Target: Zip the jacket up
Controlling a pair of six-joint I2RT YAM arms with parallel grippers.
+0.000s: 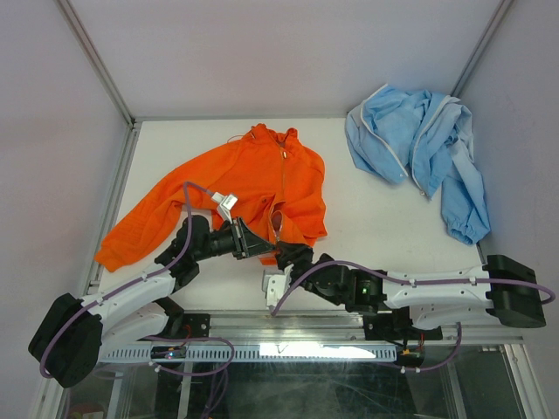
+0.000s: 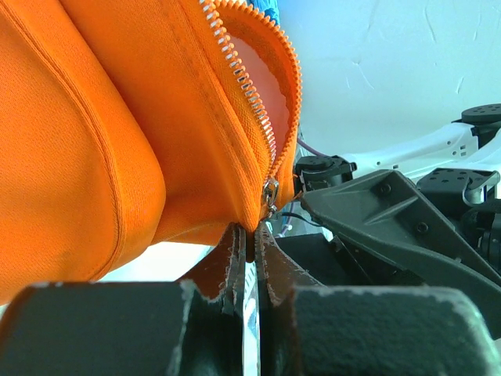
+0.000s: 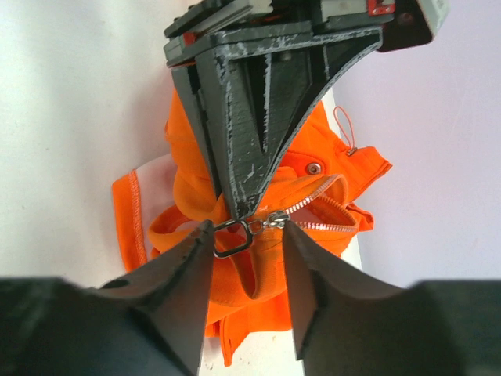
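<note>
The orange jacket [image 1: 253, 183] lay spread on the left-centre of the white counter [image 1: 384, 231], collar toward the far wall. One sleeve [image 1: 131, 236] stretched out toward the counter's left edge. A light blue garment [image 1: 419, 144] lay crumpled in the far right corner, well apart from the jacket.

The left pincer [image 2: 250, 235] was closed on the jacket's bottom hem [image 2: 196, 227], directly below the foot of the zipper [image 2: 250, 94]. Orange fabric was pinched between its fingers [image 2: 231, 262].

The slider [image 2: 270, 192] sat at the very bottom of the zipper. Above it the two rows of teeth stood parted, with pale lining [image 2: 262, 78] visible in the gap.

The right pincer [image 3: 247, 231] faced the left one at the near edge of the jacket. Its jaws stood apart, not clamped. The metal pull ring [image 3: 232, 237] hung between them, close against one finger [image 3: 188, 274]; whether it touched that finger could not be determined. The other finger stood clear of the ring.

In the overhead view both pincers met at the jacket's near hem, just beside each other.
</note>
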